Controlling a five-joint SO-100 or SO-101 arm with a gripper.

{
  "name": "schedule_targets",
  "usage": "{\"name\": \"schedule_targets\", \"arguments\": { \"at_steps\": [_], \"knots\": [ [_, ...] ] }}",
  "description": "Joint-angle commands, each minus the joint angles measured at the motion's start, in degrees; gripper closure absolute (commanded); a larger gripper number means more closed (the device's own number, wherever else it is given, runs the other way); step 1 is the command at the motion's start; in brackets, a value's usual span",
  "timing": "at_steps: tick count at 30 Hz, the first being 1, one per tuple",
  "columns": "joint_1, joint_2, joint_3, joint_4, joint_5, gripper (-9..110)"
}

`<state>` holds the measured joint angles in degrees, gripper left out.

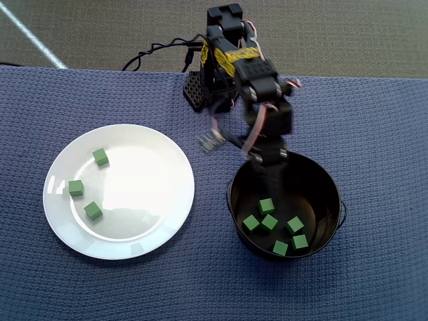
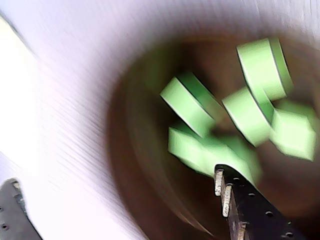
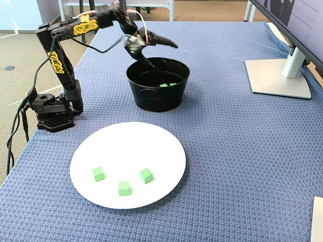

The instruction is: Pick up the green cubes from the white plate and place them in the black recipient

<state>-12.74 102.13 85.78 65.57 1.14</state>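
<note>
Starting nearest in the fixed view, you have three small matte green cubes [image 3: 122, 180] left on the round glossy white plate [image 3: 101, 141]. Beyond, six sit in the tall round black metal pot [image 3: 156, 98], where your black two-finger gripper [image 3: 160, 54] hangs spread wide and empty. Release looks done; next, swing back to the plate.

Arm stretched forward, end effector [image 3: 155, 53] fingers spread, empty.

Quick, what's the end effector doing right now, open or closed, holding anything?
End effector: open, fingers spread above the black recipient, holding nothing.
</note>
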Motion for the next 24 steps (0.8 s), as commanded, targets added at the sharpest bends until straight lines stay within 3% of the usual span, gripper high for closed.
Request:
{"name": "schedule_targets", "arguments": {
  "at_steps": [1, 5, 13, 19, 24],
  "knots": [
    [12.4, 4.7, -9.3, 6.9, 4.0, 58],
    [28.2, 1.9, -9.4, 9.2, 1.4, 53],
    [55.5, -2.5, 0.6, -1.3, -1.5, 50],
    [67.8, -12.4, 0.3, -4.6, 1.1, 52],
    [71.0, -19.7, -0.9, -5.5, 3.5, 55]
  ]
}}
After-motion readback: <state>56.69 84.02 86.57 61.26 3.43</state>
